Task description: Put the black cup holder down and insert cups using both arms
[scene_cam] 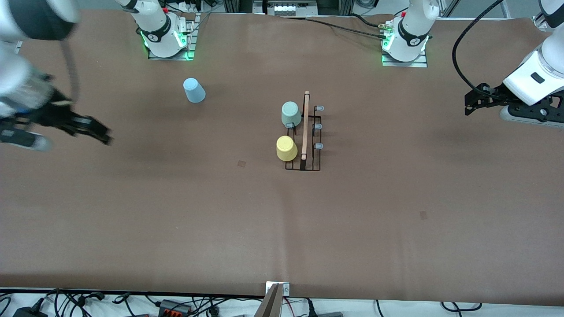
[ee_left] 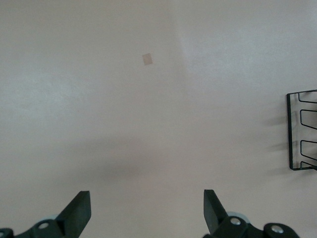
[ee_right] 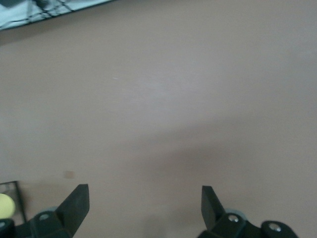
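Both arms are raised over bare table at their own ends, well apart from the rack (scene_cam: 304, 132) in the middle. The left gripper (ee_left: 147, 213) and right gripper (ee_right: 144, 208) are spread wide, holding nothing. Three cups: grey-green (scene_cam: 291, 113) and yellow (scene_cam: 286, 148) on the rack (upside down), blue (scene_cam: 194, 90) near the right arm's base
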Tool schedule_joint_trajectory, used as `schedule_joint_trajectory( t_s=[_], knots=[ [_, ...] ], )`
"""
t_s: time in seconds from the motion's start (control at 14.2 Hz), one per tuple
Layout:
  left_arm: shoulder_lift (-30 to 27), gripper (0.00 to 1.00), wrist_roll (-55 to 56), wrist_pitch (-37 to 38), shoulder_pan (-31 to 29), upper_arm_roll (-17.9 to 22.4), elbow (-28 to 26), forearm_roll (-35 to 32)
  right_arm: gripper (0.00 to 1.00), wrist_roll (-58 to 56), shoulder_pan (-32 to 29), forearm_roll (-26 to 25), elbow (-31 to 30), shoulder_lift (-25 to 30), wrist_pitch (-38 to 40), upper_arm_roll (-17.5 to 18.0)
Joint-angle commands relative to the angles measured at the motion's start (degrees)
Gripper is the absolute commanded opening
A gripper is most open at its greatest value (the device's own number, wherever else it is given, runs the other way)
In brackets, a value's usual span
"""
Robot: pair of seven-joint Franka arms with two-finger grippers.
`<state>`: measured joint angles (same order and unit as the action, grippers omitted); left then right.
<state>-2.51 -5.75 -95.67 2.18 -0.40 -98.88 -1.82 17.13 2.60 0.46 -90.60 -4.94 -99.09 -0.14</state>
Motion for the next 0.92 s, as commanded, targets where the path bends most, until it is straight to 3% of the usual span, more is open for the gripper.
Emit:
schedule_joint_trajectory(
  t_s=[0.0, 0.42, 0.57, 0.85],
  knots=[
    [0.3, 1.00, 1.7, 1.2, 0.3, 0.4, 1.2, 1.0, 1.00, -9.0, -2.8, 0.4, -1.0, 1.6, 4.1, -2.7],
    [0.3, 1.00, 2.1, 1.2, 0.3, 0.4, 1.2, 1.0, 1.00, -12.7, -5.5, -0.5, 0.2, 3.0, 11.6, -1.6],
    [0.3, 1.00, 2.2, 1.2, 0.3, 0.4, 1.2, 1.0, 1.00, -13.7, -7.4, -0.5, 0.3, 3.0, 11.2, 0.5],
    [0.3, 1.00, 2.1, 1.2, 0.3, 0.4, 1.2, 1.0, 1.00, -20.6, -7.5, -2.6, 0.3, 2.6, 9.0, 0.4]
  ],
)
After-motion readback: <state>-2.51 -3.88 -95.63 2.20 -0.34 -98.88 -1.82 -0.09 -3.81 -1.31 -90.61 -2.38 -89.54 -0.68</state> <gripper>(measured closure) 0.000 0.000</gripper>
